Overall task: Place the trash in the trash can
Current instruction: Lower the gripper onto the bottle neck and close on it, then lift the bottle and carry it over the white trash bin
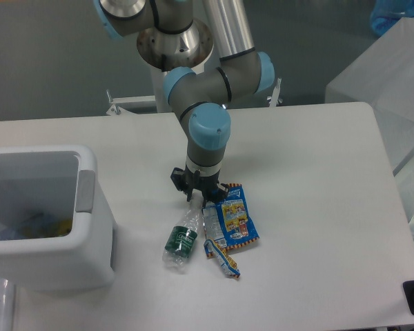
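We are looking down at a white table. The arm's gripper is pointing down, sitting just above the neck end of a crushed clear bottle with a green label. We cannot tell whether its fingers are open or closed. The bottle is lying tilted, its base toward the near left. Just right of it a blue wrapper is lying flat, with a small twisted wrapper below it. The white bin is standing at the left, apart from the litter.
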You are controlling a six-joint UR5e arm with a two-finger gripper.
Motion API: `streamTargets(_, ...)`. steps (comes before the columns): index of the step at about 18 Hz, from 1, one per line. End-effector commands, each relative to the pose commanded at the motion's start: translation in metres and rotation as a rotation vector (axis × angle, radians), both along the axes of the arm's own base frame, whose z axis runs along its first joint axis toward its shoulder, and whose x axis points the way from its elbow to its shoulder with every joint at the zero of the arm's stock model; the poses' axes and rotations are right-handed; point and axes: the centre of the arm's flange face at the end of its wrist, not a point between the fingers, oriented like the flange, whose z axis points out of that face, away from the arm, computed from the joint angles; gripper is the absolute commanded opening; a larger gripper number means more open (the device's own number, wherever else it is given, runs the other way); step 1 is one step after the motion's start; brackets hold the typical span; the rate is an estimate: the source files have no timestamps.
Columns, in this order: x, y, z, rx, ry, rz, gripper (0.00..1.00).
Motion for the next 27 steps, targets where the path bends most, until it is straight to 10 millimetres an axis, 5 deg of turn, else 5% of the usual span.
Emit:
streamTargets(7, -0.019, 0.000, 0.035, 0.054, 0.056, -0.016, 0.40)
streamTargets(11, -0.047, 0.016, 0.108, 0.251, 0.078, 0.041, 0.41)
streamTargets(14, -0.065, 0.010, 0.167, 0.382, 0.101, 0.107, 0.41)
streamTargets(19, -0.083, 0.017, 0.234, 0.514, 0.118, 0.209, 0.41)
streamTargets(23, -0.059, 0.020, 0.283, 0.578, 0.145, 0.240, 0.41)
streamTargets(27, -0.002, 0.040, 0.321, 0.632, 0.153, 0.172, 0.41)
